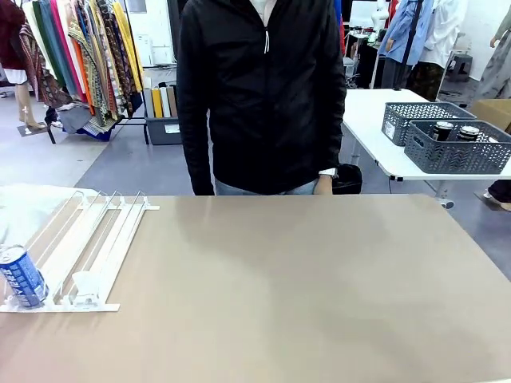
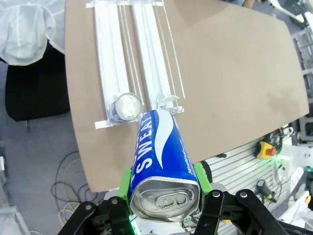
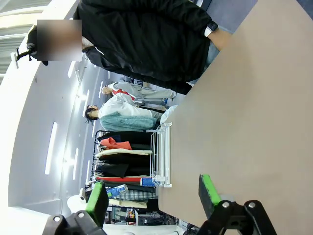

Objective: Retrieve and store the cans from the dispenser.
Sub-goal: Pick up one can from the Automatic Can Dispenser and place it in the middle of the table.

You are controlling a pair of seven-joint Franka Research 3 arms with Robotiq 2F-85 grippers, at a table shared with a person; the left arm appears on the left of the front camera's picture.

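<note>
My left gripper (image 2: 165, 182) is shut on a blue can (image 2: 159, 147) with white lettering. The can lies lengthwise between the green pads (image 2: 126, 182), silver top toward the camera, held high above the table's near left corner. Below it the white and clear dispenser (image 2: 117, 54) lies on the table, and a second blue can (image 2: 126, 106) stands at the front stop of one lane. From the front, that can (image 1: 21, 277) sits at the near left end of the dispenser (image 1: 96, 239). My right gripper (image 3: 153, 196) is open with nothing between its fingers, above the table.
A person in a black jacket (image 1: 259, 96) stands at the far edge of the tan table (image 1: 303, 287). On a white side table at the back right, two grey lattice baskets (image 1: 459, 155) hold dark containers. The table edge (image 2: 85, 147) lies under my left gripper.
</note>
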